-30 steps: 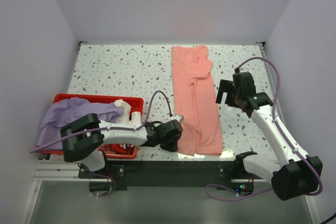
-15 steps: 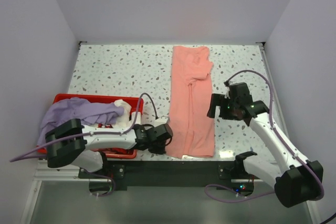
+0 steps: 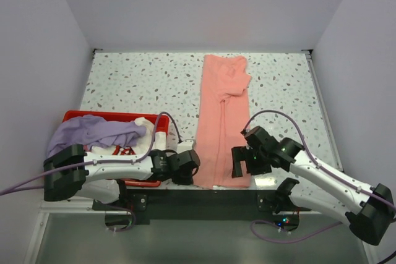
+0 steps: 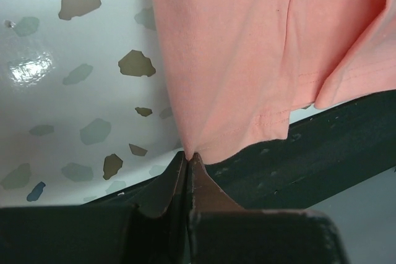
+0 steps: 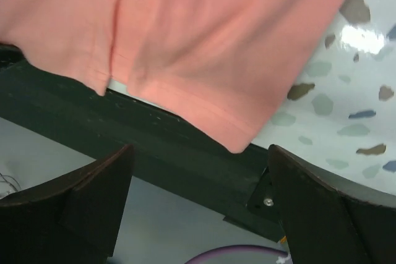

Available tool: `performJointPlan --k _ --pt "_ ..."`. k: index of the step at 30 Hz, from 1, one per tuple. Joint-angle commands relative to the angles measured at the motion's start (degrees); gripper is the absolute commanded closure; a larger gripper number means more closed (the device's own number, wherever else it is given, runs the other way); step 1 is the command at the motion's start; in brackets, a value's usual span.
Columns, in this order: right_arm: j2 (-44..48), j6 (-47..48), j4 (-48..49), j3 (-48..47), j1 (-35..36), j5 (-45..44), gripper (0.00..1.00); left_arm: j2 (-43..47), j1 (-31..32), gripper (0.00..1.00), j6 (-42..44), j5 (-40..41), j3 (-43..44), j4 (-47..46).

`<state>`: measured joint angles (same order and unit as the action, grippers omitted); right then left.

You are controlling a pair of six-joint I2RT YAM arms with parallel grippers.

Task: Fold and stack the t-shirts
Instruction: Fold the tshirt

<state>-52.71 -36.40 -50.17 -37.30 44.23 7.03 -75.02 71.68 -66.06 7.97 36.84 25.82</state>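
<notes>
Pinching near-left hem corner of salmon-pink t-shirt [image 3: 221, 122] with left jaws pressed together. Holding right jaws spread wide by near-right hem corner, gripping nothing. Stretched as long narrow strip down speckled surface [image 3: 142, 78], hem at near edge. Heaped in red crate [image 3: 111, 114]: lavender t-shirt [image 3: 93, 133].

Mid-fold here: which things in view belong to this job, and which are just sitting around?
Job:
salmon-pink t-shirt, near corner pinched by the left gripper
right gripper, open by its other near corner
lavender t-shirt and white printed t-shirt, both bunched up

Just there:
red crate holding those two
speckled table
</notes>
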Motion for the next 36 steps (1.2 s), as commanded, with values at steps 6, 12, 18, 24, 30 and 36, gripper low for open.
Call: performJointPlan --k 6,12,18,24,30,36 --pt "1.56 -7.71 -4.58 5.57 1.12 -1.40 0.24 0.58 1.71 1.00 -1.17 1.26 0.95 -1.30" --pt "-0.20 -8.51 -0.02 8.91 1.12 0.97 0.44 0.49 1.97 1.00 -1.53 1.44 1.13 -1.21" --pt "-1.34 -8.60 3.32 11.28 1.21 0.88 0.60 0.05 2.06 1.00 -1.61 1.35 1.13 -1.30" --pt "-2.40 -9.13 8.33 14.71 1.12 2.72 0.91 -0.39 2.24 1.00 -1.26 1.17 1.74 -1.39" --pt "-1.52 -7.20 8.78 11.21 1.12 5.02 1.00 -0.21 2.76 1.00 0.05 2.31 3.32 -1.39" --pt "-4.67 -1.75 1.93 1.89 1.04 -3.41 1.00 -0.65 2.41 1.00 3.39 7.49 9.72 1.42"
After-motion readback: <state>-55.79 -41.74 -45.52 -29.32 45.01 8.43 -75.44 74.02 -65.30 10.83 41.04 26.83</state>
